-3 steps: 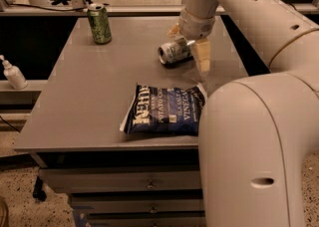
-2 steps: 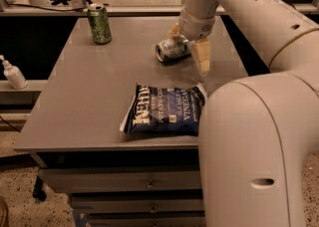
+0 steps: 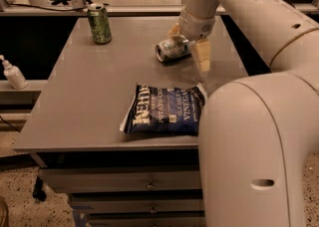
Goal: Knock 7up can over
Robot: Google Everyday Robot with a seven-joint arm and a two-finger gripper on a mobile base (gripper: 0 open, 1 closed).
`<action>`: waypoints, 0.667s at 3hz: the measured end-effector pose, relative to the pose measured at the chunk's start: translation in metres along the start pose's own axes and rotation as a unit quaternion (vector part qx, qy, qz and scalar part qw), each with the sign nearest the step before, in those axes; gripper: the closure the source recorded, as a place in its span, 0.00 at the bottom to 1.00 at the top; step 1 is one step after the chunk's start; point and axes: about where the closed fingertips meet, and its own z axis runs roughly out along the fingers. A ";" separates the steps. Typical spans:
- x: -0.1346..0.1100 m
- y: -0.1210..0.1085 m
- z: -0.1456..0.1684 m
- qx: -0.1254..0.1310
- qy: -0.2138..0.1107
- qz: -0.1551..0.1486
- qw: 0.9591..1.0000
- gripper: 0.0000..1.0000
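Lab or workshop, grey drawer workbench (image 3: pixel 89 101), speckled floor (image 3: pixel 20 193), pump bottle (image 3: pixel 13 74), jaws above workbench

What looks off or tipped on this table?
The 7up can lies on its side at the table's back right, right by the open gripper. No spill shows. The green can stands upright at back left, and the chip bag lies flat near the front.
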 end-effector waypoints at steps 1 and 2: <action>0.002 -0.003 -0.004 0.020 0.000 0.007 1.000 0.00; 0.003 -0.005 -0.009 0.038 0.003 0.014 0.999 0.00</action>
